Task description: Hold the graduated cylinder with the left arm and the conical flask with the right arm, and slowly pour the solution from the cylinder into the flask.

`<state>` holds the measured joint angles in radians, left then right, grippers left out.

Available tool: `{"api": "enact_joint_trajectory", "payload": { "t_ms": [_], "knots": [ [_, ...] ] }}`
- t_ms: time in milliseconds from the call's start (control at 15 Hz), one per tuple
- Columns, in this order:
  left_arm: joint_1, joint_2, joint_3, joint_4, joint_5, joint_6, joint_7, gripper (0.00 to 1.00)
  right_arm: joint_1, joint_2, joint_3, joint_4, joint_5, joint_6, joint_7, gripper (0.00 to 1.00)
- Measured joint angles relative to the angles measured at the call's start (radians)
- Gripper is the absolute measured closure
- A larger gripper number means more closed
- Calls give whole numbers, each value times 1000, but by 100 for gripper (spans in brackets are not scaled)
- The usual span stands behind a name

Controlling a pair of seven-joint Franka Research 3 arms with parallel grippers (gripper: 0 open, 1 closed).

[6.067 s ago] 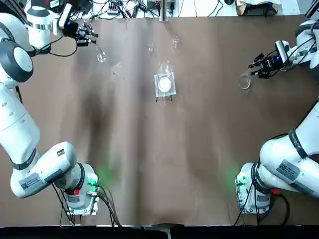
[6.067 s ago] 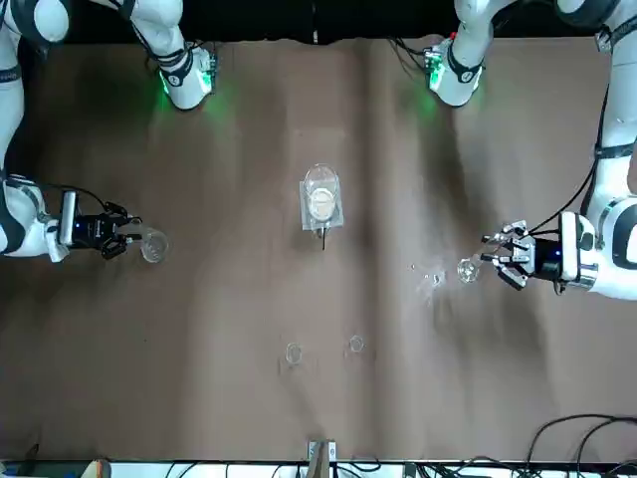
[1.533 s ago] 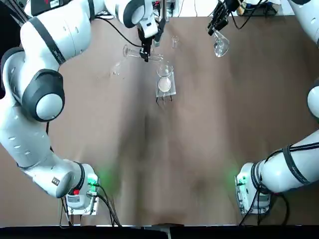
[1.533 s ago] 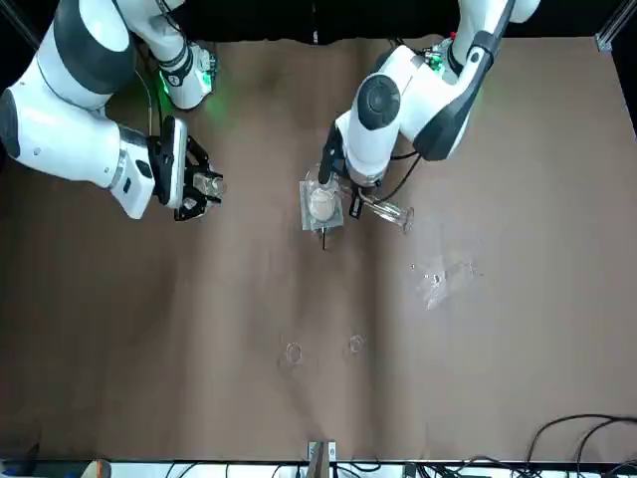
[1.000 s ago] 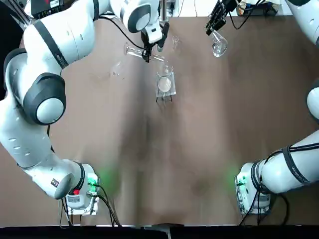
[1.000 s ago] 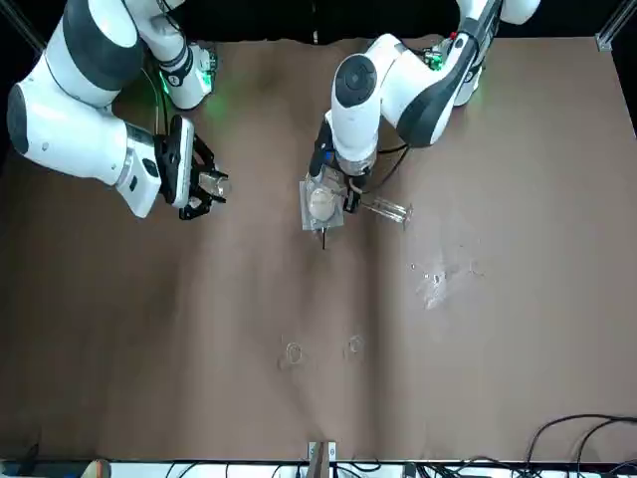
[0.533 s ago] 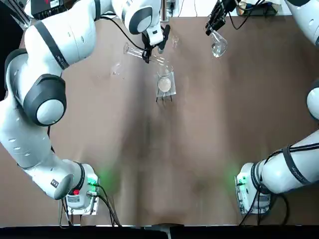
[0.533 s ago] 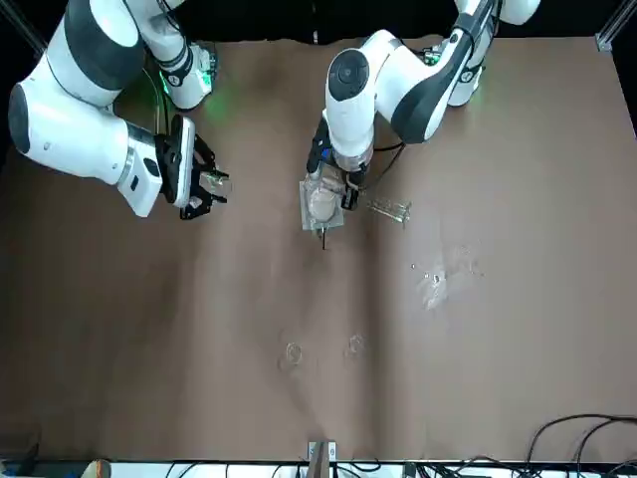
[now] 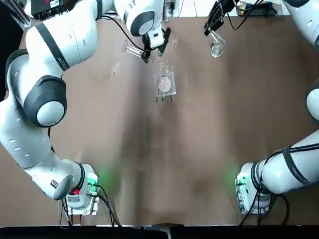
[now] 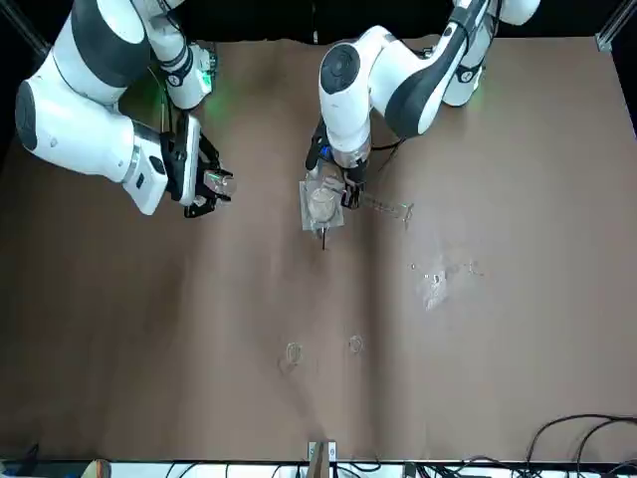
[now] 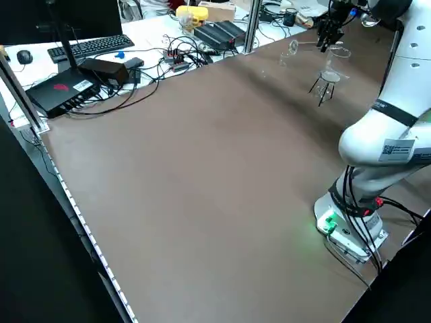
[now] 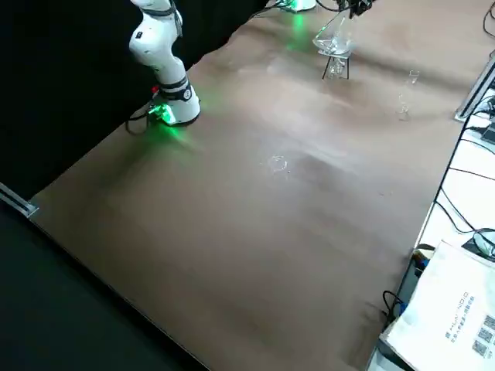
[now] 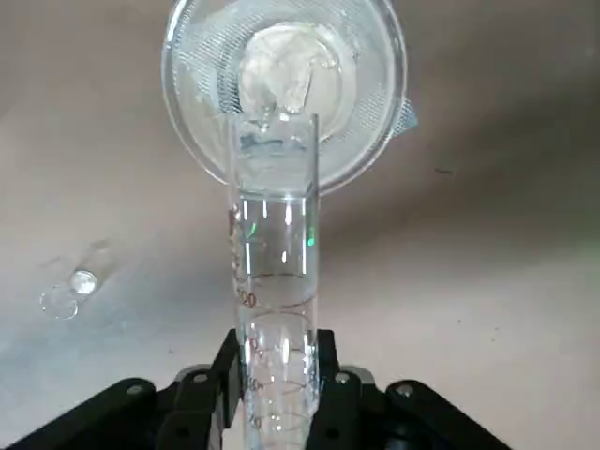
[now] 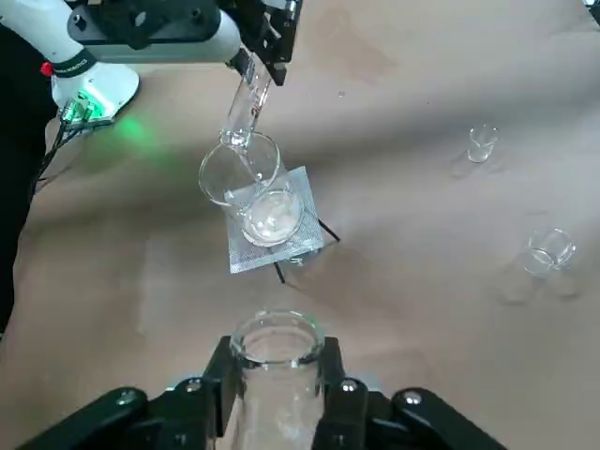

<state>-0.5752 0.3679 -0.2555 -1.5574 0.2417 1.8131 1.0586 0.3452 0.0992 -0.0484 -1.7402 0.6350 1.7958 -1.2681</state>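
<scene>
Two wrist views: cylinder graduations point(image 13: 277, 309) | flask neck point(image 14: 278, 342); top: neither.

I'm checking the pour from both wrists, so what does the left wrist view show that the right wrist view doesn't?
Only the left wrist view: brown scale markings readable on the slender clear glass cylinder.

Only the right wrist view: the clear glass flask in the right hand, black stand legs and the left arm's white, green-lit base.

Both: the left hand gripping the cylinder, its mouth over the round clear glass vessel with white contents, not the flask.
</scene>
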Motion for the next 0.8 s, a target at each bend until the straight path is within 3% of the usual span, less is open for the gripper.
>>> {"api": "enact_joint_trajectory", "payload": {
  "t_ms": [800],
  "knots": [
    [-40, -4, 0, 0, 63, -55, -1, 66, 6, 0, 0, 0, -8, 11, 2, 61]
  ]
}}
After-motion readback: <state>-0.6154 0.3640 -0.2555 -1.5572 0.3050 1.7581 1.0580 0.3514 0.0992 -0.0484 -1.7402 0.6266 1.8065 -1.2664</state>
